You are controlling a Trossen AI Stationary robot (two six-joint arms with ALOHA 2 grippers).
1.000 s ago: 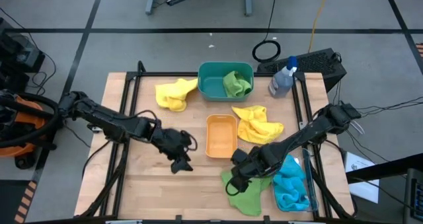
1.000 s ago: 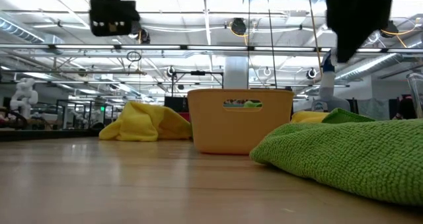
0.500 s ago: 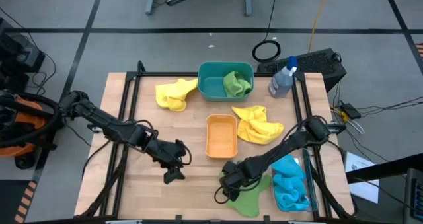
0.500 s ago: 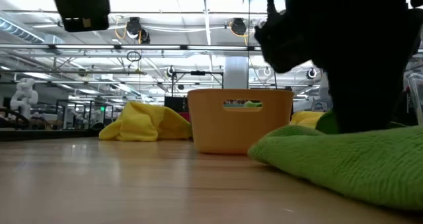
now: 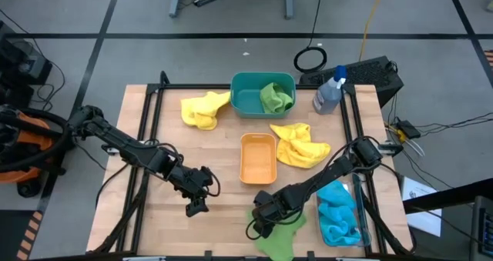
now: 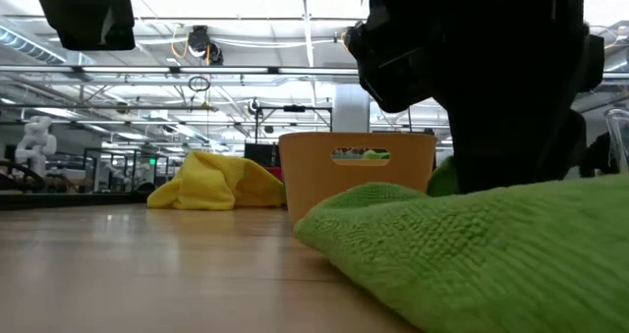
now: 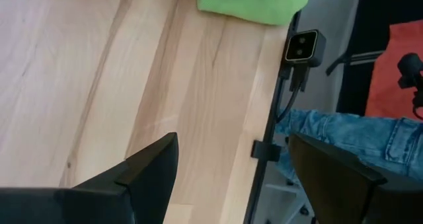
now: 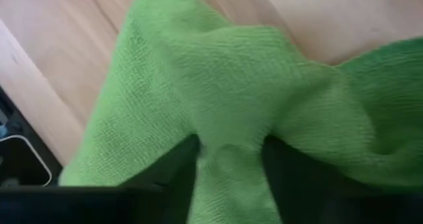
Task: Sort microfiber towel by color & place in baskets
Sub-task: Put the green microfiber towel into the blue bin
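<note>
Presently, right gripper [image 5: 258, 224] is pinching the green towel [image 5: 279, 234]; lifting toward the teal basket [image 5: 245, 101] follows, left gripper [image 5: 194, 207] idling wide.

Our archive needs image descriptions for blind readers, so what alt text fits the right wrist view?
The right gripper pinches a raised fold of a green towel between its two dark fingers. The towel lies bunched on a light wooden table.

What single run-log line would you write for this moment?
step: grasp green towel | right gripper: pinching fold | left gripper: open, empty, over bare table | target: teal basket
</note>
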